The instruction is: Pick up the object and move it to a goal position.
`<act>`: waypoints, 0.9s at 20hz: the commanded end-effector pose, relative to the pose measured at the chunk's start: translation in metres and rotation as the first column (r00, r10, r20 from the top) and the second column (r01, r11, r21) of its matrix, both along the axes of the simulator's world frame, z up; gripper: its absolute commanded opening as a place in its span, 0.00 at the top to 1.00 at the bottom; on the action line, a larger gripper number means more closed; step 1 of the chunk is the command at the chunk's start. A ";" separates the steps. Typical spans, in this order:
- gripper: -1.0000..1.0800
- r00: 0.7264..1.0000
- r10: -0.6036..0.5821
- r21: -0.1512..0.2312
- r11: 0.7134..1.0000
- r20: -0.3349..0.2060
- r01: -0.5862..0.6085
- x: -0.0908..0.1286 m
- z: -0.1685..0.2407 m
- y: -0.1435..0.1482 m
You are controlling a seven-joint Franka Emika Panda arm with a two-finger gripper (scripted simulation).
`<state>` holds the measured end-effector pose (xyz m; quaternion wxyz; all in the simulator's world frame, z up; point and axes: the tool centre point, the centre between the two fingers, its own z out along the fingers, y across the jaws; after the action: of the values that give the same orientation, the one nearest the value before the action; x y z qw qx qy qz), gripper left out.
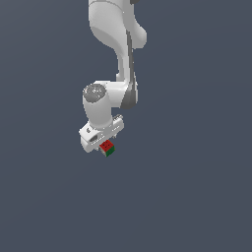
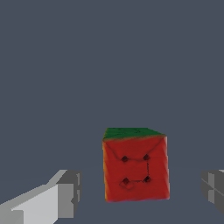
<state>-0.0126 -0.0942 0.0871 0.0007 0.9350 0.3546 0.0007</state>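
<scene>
Pincer (image 1: pixel 102 147) down low and spread wide, and we get the best look at that from the wrist view: one grey finger (image 2: pixel 65 194) on one side, the other grey finger (image 2: pixel 214 190) on the far side of the picture, and clear gaps of dark surface showing between each of them and the cube (image 2: pixel 135 168). So nothing is gripped, the fingers stand apart from it on both sides. That cube sits between them, closer to neither by much, its red face turned to the wrist camera with four dark dots joined by thin lines, and a green face on top. Over in the exterior view the white arm (image 1: pixel 115 59) drops down from the top of the picture, bends at the wrist, and the white hand body points down at the cube (image 1: pixel 107 147), which peeks out right at the hand's lower edge, on its right in that view, red above and green below. The cube is tiny against the hand. All around lies the plain dark blue-grey table (image 1: pixel 197 197); whether the cube rests on it I cannot tell from these angles.
</scene>
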 end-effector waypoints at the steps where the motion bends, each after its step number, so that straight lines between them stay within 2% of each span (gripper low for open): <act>1: 0.04 1.000 0.018 0.000 1.000 -0.001 -0.018 -0.001 -0.002 -0.002; 9: 0.04 1.000 0.023 0.001 1.000 -0.002 -0.023 -0.002 -0.007 -0.003; 18: 0.04 1.000 0.026 0.001 1.000 -0.002 -0.026 -0.003 -0.047 -0.003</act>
<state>-0.0155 -0.0970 0.0472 -0.0002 0.9304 0.3667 -0.0003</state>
